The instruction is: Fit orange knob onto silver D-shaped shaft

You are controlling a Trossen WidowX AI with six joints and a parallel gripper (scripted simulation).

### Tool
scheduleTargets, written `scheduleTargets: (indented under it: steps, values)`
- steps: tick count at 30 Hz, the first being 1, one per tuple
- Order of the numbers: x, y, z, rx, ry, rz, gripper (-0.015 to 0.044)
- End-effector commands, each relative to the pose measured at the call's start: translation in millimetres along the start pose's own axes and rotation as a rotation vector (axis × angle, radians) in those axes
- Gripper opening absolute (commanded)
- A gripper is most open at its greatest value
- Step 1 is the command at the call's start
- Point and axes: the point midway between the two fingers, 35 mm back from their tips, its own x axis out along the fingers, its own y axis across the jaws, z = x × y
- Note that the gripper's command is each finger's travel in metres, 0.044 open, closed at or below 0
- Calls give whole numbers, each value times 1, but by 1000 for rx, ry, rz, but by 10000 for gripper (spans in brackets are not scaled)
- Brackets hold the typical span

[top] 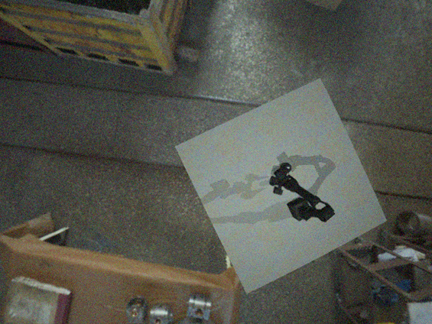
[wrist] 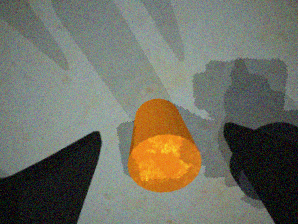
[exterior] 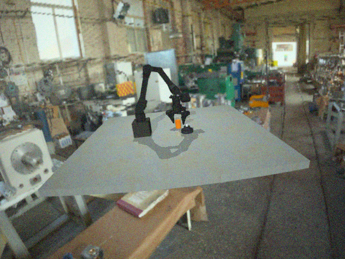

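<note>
1. Pointing down over the table (top: 260,250) (exterior: 174,171) (wrist: 30,100), with gripper (top: 277,180) (exterior: 178,123) (wrist: 162,132) spread wide, gripping nothing.
2. Standing upright on the tabletop between the open fingers, apart from both: orange knob (exterior: 178,124) (wrist: 162,160).
3. Just beside the knob: black round pedestal (exterior: 187,130) (wrist: 244,180), with silver shaft (exterior: 187,125) uncovered.

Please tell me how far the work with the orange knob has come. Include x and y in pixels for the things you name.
Nothing is fitted: the knob (exterior: 178,123) (wrist: 162,162) stands on the table (exterior: 186,165) beside the round pedestal (exterior: 187,130), whose shaft is bare. In hand is the approach: the open gripper (exterior: 178,122) (wrist: 162,132) has its fingers on both sides of the knob. Left are gripping, lifting, aligning, pushing down and releasing.
</note>
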Motion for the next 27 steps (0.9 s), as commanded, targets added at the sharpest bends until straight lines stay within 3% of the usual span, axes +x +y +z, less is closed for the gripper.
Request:
scheduleTargets:
  steps: [1,11,21,27]
  values:
    - [9,1,-3,3,12,1,440]
    - [22,2,-5,4,12,1,440]
    - [22,2,-5,4,12,1,177]
    - [22,2,-5,4,12,1,137]
